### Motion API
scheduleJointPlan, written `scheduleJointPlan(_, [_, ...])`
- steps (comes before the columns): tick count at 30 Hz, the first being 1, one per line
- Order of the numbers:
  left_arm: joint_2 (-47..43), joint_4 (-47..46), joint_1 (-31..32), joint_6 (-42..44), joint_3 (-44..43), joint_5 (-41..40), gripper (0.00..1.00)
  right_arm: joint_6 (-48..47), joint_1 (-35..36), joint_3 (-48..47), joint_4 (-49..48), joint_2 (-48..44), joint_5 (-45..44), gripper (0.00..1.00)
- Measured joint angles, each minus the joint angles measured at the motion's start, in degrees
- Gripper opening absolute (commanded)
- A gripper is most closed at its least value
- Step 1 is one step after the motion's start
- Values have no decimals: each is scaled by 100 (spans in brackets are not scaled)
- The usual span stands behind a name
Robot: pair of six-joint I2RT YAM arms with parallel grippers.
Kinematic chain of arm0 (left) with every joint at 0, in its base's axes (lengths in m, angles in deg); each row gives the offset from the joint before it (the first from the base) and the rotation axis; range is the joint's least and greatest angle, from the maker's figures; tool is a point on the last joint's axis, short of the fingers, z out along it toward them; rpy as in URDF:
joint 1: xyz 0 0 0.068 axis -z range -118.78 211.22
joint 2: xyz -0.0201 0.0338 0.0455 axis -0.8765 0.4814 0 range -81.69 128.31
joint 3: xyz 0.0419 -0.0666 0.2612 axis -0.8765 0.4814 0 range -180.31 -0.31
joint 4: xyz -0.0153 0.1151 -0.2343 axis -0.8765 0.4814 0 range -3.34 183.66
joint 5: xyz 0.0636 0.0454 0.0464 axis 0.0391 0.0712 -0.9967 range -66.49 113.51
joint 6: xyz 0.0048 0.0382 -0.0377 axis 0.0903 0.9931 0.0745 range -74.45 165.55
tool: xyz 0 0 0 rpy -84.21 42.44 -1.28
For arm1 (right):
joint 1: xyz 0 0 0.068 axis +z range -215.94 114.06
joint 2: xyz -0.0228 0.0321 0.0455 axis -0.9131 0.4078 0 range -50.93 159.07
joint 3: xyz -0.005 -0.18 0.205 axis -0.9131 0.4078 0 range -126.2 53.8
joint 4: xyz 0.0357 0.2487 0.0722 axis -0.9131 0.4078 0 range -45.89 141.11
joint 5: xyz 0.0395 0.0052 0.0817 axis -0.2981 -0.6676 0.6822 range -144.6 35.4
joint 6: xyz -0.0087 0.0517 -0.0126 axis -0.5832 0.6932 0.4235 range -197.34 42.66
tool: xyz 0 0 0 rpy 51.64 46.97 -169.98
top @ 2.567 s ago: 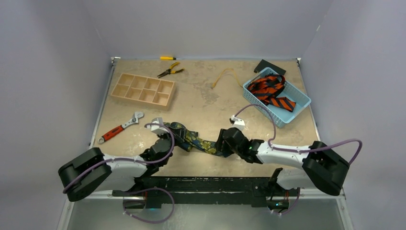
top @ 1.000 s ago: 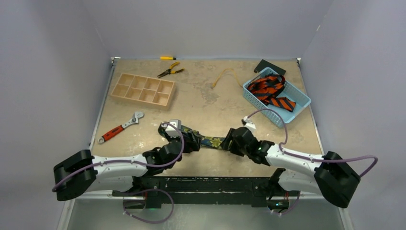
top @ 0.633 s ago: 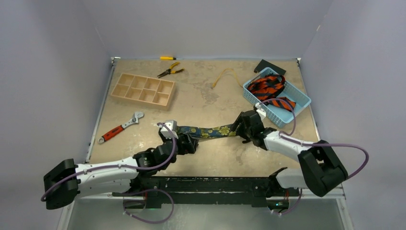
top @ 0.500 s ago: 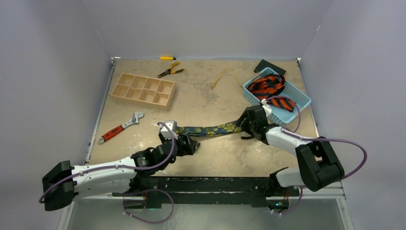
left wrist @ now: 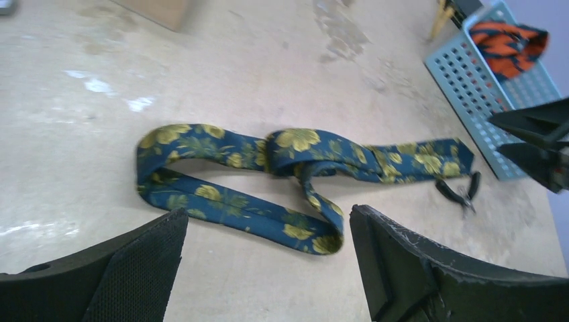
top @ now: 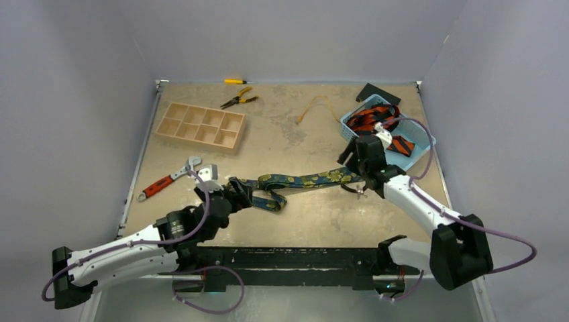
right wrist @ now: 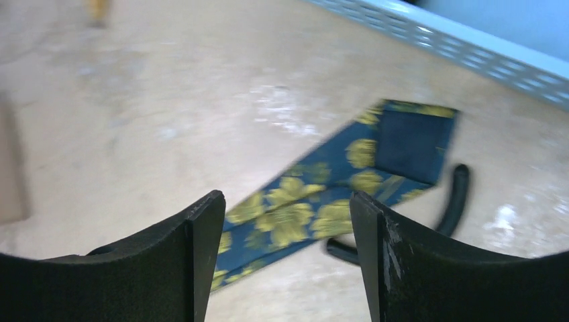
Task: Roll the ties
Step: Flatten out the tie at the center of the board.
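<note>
While left gripper (left wrist: 266, 213) and right gripper (right wrist: 285, 198) are held apart, nothing clamped, the navy tie (top: 308, 180) is laid on the table (top: 295, 134) between them.
Its left end is folded into a loose loop; its right end is seen flat near the blue basket (top: 421, 142), where the orange-red ties (top: 372, 119) are bunched.

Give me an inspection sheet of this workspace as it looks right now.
Surface: stained beige table.
Job's things: dark navy fabric tie with gold flowers lies unrolled, looped at one end; orange-and-black striped ties sit in pale blue plastic basket.
Clutter: wooden compartment tray, red-handled wrench, yellow-handled pliers, yellow cord.
Pincers: left pincer and right pincer open, holding nothing.
Cables: purple cables run along both arms.
Surroundings: plain grey walls.
</note>
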Motion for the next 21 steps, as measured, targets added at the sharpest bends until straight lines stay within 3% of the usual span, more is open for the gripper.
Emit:
scheduleJointPlan(7, [177, 857, 0, -651, -85, -896, 100, -295, 1290, -546, -472, 256, 122, 64])
scheduleJointPlan(13, [249, 890, -101, -848, -28, -1040, 98, -251, 1440, -540, -883, 1537, 444, 59])
scheduleJointPlan(17, [280, 168, -918, -396, 192, -411, 95, -146, 1335, -420, -1010, 1895, 501, 58])
scheduleJointPlan(21, [1001, -553, -2009, 2, 256, 728, 94, -35, 868, 26, -1488, 1657, 785, 59])
